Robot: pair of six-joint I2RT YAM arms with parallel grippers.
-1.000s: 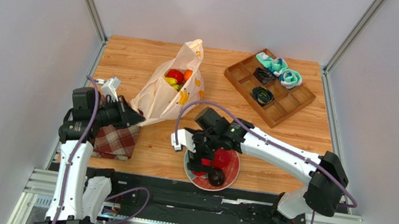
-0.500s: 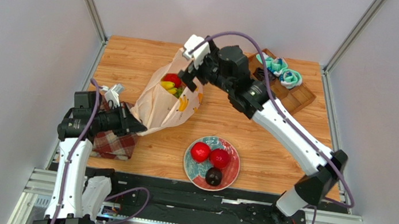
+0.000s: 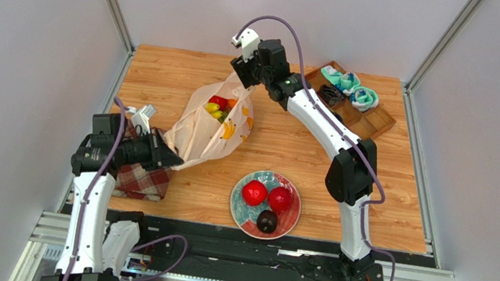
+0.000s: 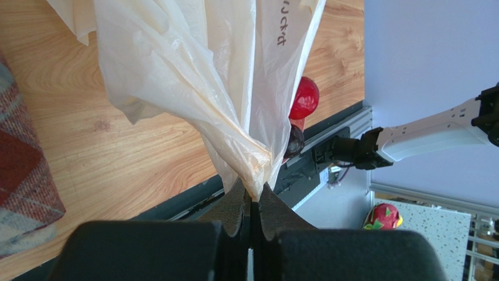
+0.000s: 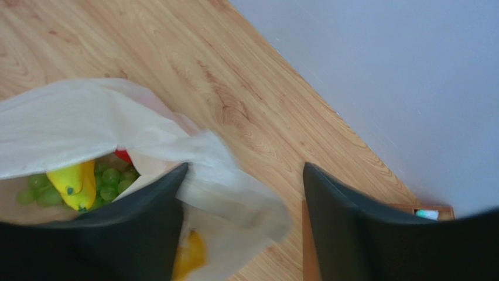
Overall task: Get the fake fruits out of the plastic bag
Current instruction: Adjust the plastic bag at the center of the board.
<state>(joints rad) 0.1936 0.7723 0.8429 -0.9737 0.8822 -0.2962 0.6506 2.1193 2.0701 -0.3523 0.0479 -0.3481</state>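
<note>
The right end effector [image 5: 246, 170] has swung off the teal-and-red painted plate [image 3: 293, 217] and hangs partly closed over the crinkly cream-white plastic bag [image 3: 207, 131], yellow plastic bananas [image 5: 73, 184] and green grapes [image 5: 111, 178] just below it, left end effector [image 4: 252, 196] pinching the bag's corner, so the next grab looks close.

Wooden table [image 3: 167, 71] with plastic bag [image 3: 204, 133], painted plate [image 3: 264, 179], plaid cloth [image 3: 143, 180], compartment tray [image 3: 372, 122]

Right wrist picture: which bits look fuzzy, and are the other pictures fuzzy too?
Right wrist view: the near edge of the plastic bag is smeared and the dark fingers up close look soft, while the wood grain of the table is fairly sharp. Left wrist view: the bag's crinkles are crisp, with light glowing through. Top view: sharp all over.
</note>
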